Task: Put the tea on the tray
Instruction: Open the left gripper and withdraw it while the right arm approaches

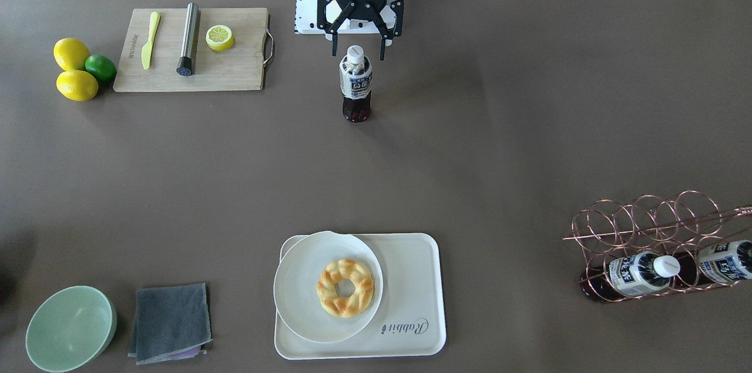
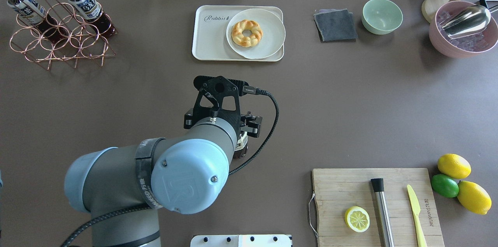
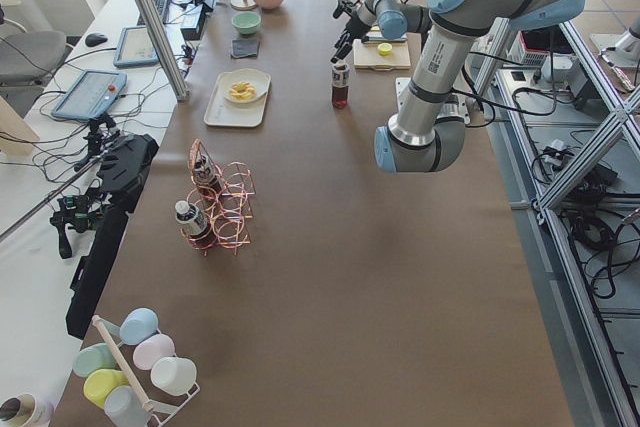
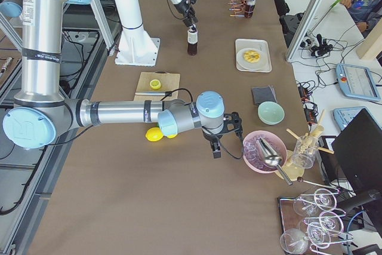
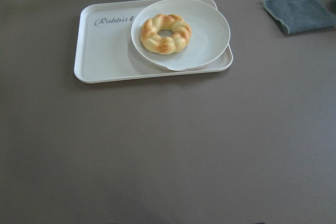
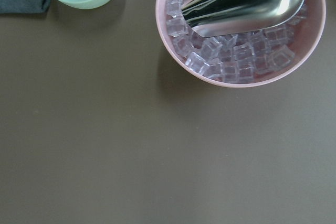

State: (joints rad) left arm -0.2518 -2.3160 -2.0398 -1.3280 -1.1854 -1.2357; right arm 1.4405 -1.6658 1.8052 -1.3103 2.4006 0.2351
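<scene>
One tea bottle stands upright on the bare table, near the robot's side at the middle. My left gripper is open, with one finger on each side of the white cap, just above and behind it and not holding it. In the overhead view my left wrist hides most of this bottle. The cream tray lies across the table, also in the left wrist view. My right gripper hovers by the pink bowl; it is open.
A white plate with a doughnut covers part of the tray. Two more tea bottles lie in a copper wire rack. There is also a cutting board, lemons, a lime, a green bowl, a grey cloth and a pink ice bowl.
</scene>
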